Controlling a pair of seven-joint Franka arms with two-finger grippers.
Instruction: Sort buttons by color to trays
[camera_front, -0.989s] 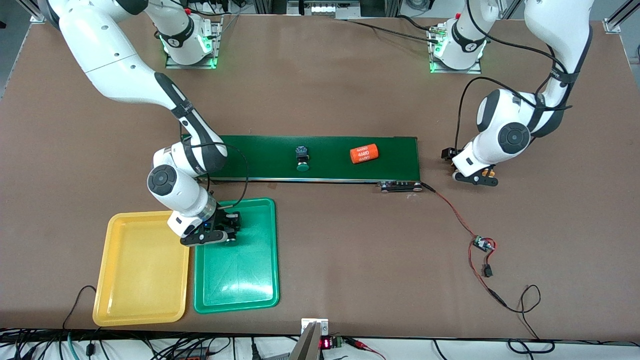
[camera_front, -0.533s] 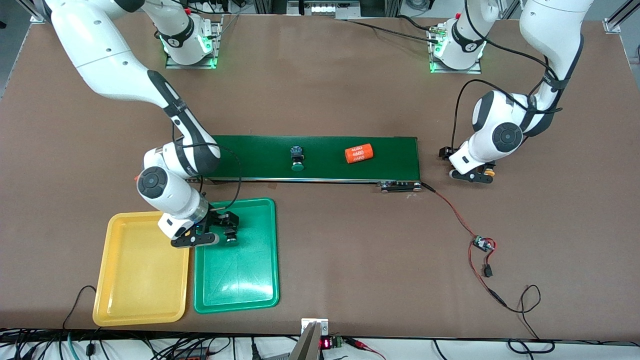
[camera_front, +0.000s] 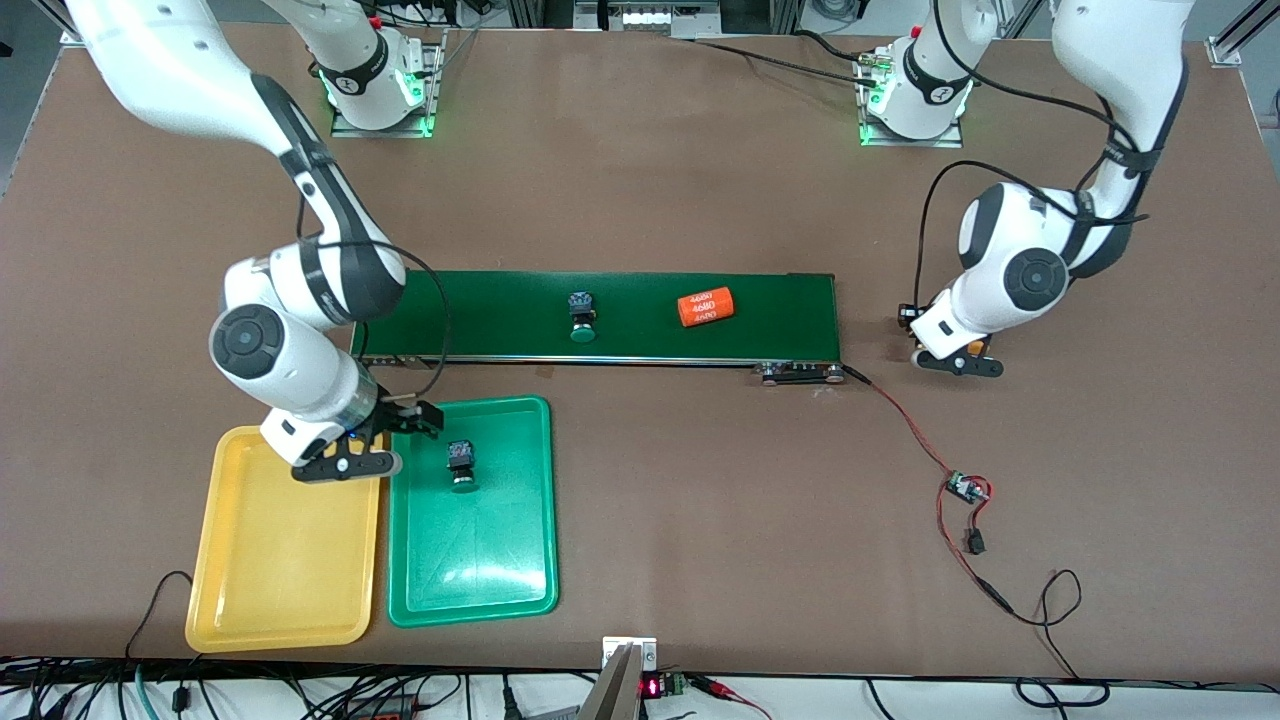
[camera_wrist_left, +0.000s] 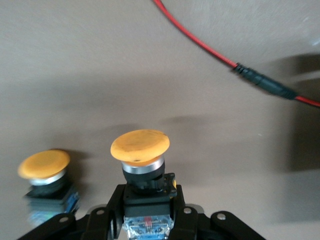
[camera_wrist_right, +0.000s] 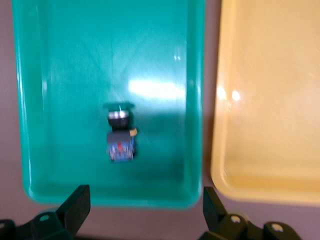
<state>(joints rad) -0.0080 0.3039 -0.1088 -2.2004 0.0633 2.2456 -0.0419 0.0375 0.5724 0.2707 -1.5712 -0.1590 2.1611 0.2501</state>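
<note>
1. Green button (camera_front: 461, 464) lies in your green tray (camera_front: 520, 560), just beside the spread, empty right tool (camera_front: 385, 440).
2. Your left tool (camera_wrist_left: 148, 220) pinches one yellow button (camera_wrist_left: 141, 159); another yellow button (camera_wrist_left: 45, 172) stands beside it on the counter (camera_front: 640, 180).

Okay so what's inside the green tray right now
One green-capped button lies on its side in the green tray, toward the conveyor end; the rest shows bare plastic. The open right gripper hangs over the edge shared with the yellow tray, hiding that strip.
</note>
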